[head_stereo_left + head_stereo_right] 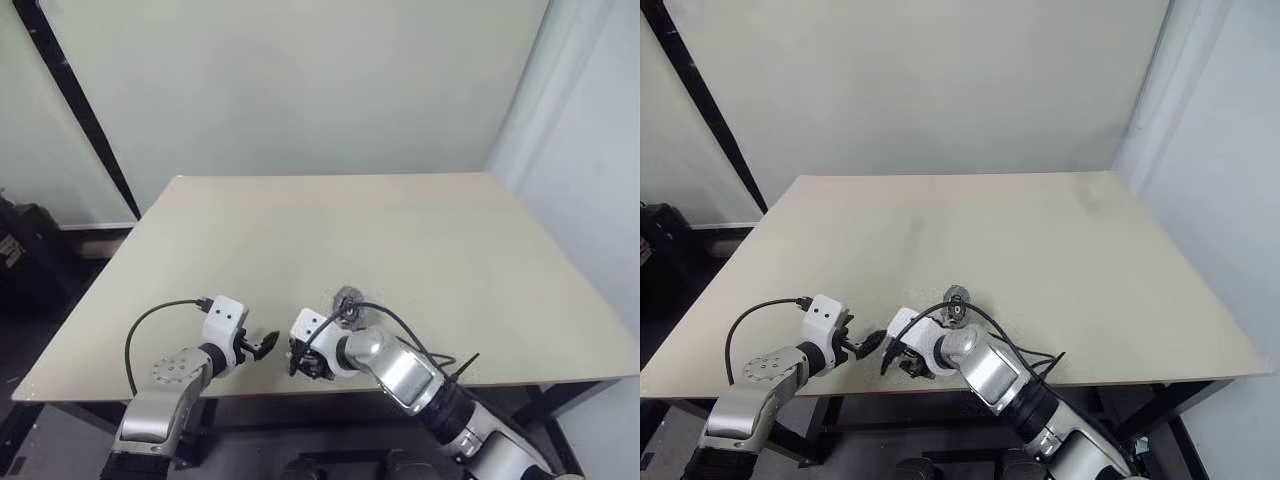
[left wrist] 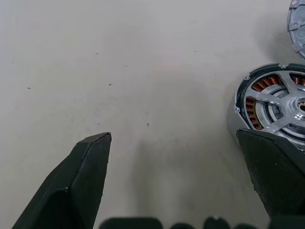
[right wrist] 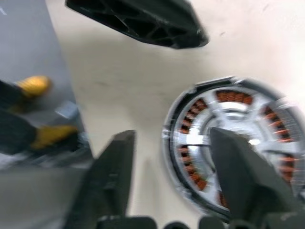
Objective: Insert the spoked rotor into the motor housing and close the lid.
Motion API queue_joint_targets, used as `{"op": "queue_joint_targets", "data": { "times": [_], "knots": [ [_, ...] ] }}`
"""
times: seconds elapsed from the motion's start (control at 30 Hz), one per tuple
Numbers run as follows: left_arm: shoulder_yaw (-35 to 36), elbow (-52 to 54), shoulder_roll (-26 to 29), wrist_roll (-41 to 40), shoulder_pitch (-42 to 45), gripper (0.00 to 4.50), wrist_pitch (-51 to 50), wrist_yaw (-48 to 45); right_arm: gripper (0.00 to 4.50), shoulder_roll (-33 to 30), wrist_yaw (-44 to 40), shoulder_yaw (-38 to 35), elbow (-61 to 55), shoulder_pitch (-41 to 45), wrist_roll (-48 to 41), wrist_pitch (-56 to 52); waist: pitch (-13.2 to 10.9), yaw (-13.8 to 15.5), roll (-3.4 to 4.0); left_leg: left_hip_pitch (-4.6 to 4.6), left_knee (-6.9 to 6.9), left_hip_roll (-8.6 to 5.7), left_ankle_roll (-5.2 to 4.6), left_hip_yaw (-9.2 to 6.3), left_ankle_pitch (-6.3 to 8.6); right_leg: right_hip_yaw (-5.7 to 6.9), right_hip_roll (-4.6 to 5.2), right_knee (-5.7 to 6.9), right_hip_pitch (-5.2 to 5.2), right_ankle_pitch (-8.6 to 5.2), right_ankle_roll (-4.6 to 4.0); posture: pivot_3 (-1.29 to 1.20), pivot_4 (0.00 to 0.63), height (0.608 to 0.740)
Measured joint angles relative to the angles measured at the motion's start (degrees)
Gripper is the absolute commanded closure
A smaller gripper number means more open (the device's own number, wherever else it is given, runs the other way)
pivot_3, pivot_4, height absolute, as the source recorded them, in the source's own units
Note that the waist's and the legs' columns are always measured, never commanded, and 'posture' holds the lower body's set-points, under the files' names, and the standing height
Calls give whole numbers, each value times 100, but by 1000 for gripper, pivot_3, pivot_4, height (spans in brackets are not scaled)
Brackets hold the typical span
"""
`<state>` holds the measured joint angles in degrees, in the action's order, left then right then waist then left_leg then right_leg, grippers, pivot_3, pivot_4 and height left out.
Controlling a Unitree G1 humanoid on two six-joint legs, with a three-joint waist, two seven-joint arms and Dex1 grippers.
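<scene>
The motor housing [image 2: 252,107] is a round grey cup with copper windings, lying on the table near its front edge. The silvery spoked rotor [image 2: 281,102] sits inside it. The lid [image 1: 348,298], a flat grey disc, lies open just beyond the housing. My right gripper [image 3: 172,136] is open right over the housing [image 3: 190,143]: one finger [image 3: 238,176] crosses the rotor [image 3: 233,117], the other stands beside the rim. In the head views my right hand covers the housing. My left gripper [image 2: 172,137] stands wide open just left of the housing, holding nothing.
The tan table [image 1: 400,230] stretches far and wide beyond both hands; its front edge [image 1: 120,385] lies close under them. A black cable [image 1: 410,335] loops over my right wrist. Dark gear [image 1: 20,250] stands off the table at the left.
</scene>
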<state>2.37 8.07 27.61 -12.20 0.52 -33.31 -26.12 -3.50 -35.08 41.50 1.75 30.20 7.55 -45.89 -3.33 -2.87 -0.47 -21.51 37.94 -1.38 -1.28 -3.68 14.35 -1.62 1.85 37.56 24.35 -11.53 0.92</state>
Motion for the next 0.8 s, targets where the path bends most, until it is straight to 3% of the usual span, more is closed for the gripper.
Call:
{"op": "queue_joint_targets", "data": {
  "times": [0.1,0.27,0.43,0.6,0.8],
  "knots": [
    [14,0,-1,-4,0,0,0,-3,47,-96,-3,-17,-471,97,85,129,0,-1,-1,2,-5,2,1,-2,0,7,-6,1,2,0,0,0,0,740],
    [96,3,-20,-84,-32,0,-6,-109,47,-208,198,-799,-811,360,41,129,-1,6,0,-1,-2,6,5,-8,-3,15,2,0,0,0,0,0,0,740],
    [108,204,-18,-337,-161,0,-173,-395,47,-1068,538,-1809,-552,998,196,524,-1,4,0,-2,5,3,-1,-2,-6,9,15,-16,-7,-6,-10,0,0,740],
    [102,289,8,-448,-205,0,-299,-523,47,-1937,531,-1936,299,979,507,1064,0,-4,-2,-3,-9,-6,-4,17,-6,-5,2,-14,0,-7,-12,0,0,740],
    [100,324,12,-462,-185,0,-373,-564,47,-1810,291,-1717,903,591,556,1485,0,-7,-2,1,-25,7,-5,17,-6,-6,-22,-10,6,-2,-6,0,0,740]
  ]
}}
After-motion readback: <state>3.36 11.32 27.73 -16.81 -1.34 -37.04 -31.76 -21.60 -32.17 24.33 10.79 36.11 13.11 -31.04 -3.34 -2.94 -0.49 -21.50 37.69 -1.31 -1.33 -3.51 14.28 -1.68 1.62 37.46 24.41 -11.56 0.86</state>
